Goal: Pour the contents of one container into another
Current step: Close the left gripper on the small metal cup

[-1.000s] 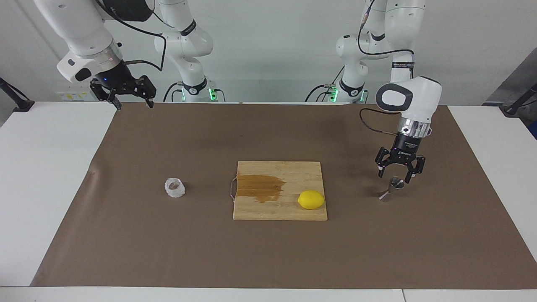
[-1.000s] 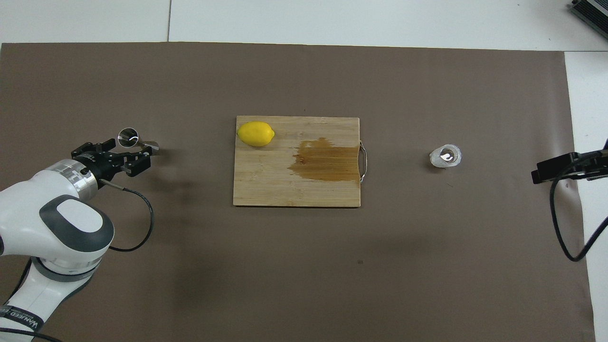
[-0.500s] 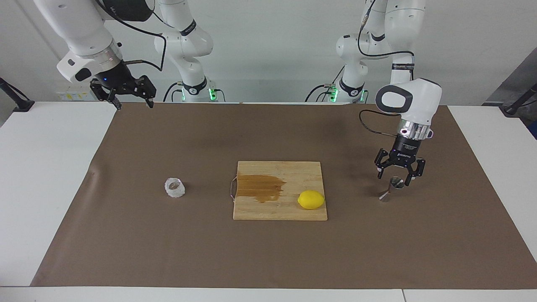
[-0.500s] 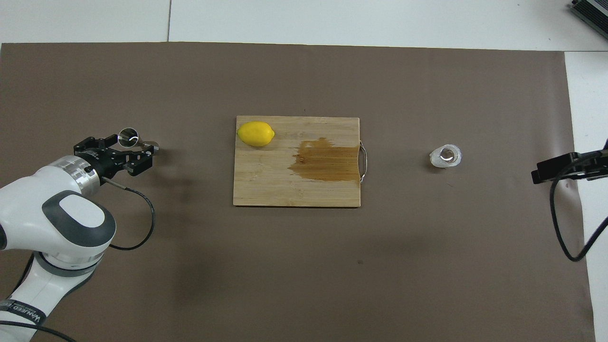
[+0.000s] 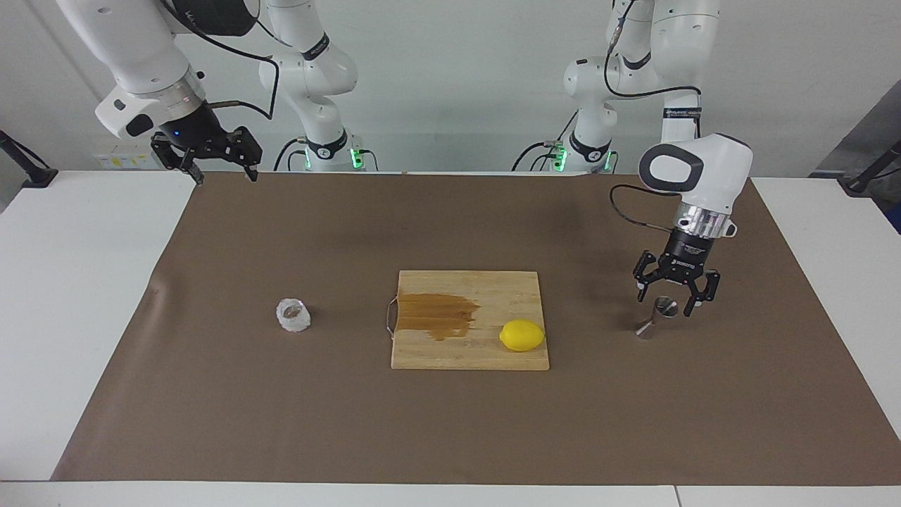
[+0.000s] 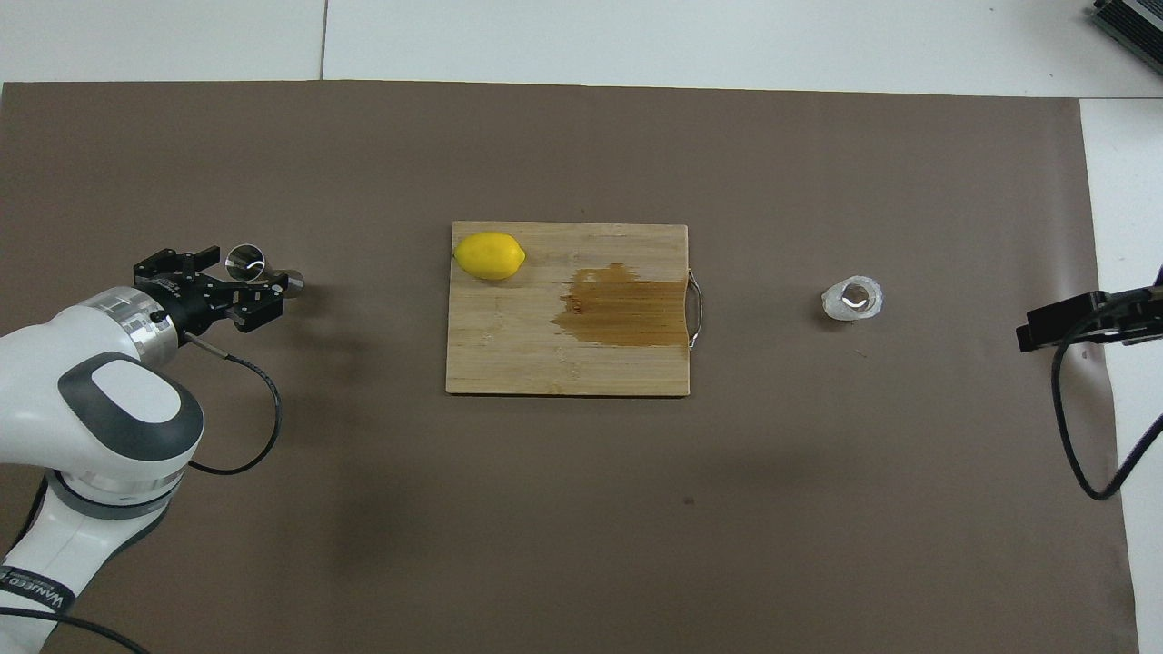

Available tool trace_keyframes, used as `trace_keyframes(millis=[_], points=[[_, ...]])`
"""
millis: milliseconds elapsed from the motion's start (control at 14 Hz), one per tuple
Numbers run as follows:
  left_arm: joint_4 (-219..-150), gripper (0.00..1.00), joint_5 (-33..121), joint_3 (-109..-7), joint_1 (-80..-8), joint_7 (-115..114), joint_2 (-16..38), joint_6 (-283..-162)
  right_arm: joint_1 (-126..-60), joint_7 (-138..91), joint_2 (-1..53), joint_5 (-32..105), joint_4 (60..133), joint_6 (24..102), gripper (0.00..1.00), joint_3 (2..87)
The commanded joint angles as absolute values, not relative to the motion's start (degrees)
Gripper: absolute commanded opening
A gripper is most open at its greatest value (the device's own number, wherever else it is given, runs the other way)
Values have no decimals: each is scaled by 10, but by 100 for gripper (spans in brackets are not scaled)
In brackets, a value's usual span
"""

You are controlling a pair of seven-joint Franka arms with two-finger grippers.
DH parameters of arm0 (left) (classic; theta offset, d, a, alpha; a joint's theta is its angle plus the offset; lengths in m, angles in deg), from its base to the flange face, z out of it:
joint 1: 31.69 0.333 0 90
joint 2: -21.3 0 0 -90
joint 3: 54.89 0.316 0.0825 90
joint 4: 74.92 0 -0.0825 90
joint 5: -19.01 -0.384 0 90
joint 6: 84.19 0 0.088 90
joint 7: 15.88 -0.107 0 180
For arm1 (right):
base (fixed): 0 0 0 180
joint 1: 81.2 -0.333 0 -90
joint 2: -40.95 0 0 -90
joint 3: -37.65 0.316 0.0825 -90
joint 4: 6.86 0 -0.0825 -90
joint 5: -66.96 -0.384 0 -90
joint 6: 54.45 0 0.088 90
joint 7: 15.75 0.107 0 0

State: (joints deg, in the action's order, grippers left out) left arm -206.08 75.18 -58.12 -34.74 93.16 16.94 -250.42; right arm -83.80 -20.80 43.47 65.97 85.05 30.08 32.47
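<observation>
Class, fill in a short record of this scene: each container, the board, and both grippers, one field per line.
cup: upright on the mat, toward the right arm's end
jigger: upright on the mat, toward the left arm's end
board: between them, stained, lemon on it
left gripper: open, just above the jigger
right gripper: open, raised, waiting over the middle of the mat's side edge

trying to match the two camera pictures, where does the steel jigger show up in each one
Facing view: the jigger stands on the brown mat toward the left arm's end of the table, just under the open left claw.
Overhead view: the jigger shows at the mid-height edge of the picture where the left arm enters, beside the left claw.
Shared landmark: the lemon on the cutting board's corner nearest the jigger.
</observation>
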Motion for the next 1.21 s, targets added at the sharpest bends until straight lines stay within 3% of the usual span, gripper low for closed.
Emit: trace_keyframes(millis=[0,429,643,1143], points=[[-2051,100,767,-581,-343,914,163,-2494,-837,-205,435,662,850,300,100,324],[-2049,100,776,-581,-342,913,162,-2495,-837,-204,435,662,850,299,100,324],[-2046,83,778,-581,-342,913,161,-2498,-837,-205,435,662,850,300,100,324],[-2046,75,778,-581,-342,913,160,-2506,-837,-205,435,662,850,299,100,324]])
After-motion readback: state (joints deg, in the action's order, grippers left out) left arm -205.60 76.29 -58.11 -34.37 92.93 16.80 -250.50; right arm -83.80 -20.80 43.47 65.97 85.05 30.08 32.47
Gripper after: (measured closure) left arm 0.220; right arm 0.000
